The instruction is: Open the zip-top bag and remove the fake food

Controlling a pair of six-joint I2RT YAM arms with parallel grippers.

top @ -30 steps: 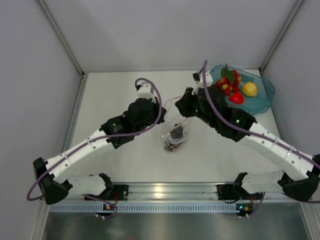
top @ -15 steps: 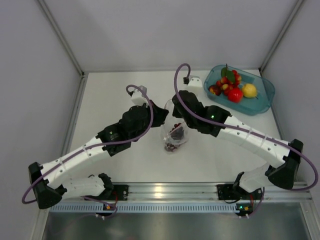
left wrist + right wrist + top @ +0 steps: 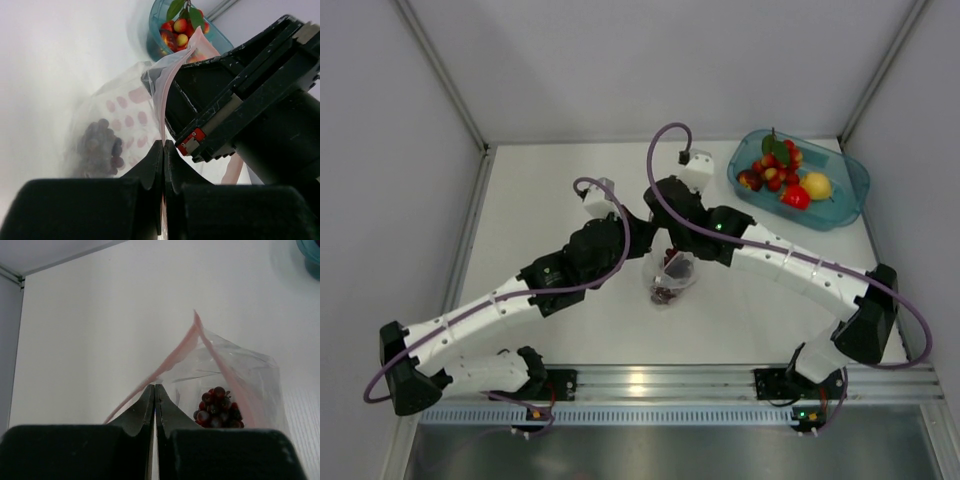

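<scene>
**White tabletop: one bag, one tub**

The tabletop point(image 3: 520, 190) is a plain white surface closed in by pale walls on its left, far and right sides. A metal rail point(image 3: 650, 380) runs along its near edge. The zip-top bag point(image 3: 668, 285) stands with its bottom on the tabletop near the middle, a little nearer the rail than the far edge. A teal tub point(image 3: 848, 195) sits in the far right corner, well apart from the bag.

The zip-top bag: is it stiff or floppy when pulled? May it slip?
Probably floppy: the zip-top bag is thin, creased film. Likely bottom-heavy, as the grape bunch sits low. It may slip: only the left claw pinches its rim.
</scene>
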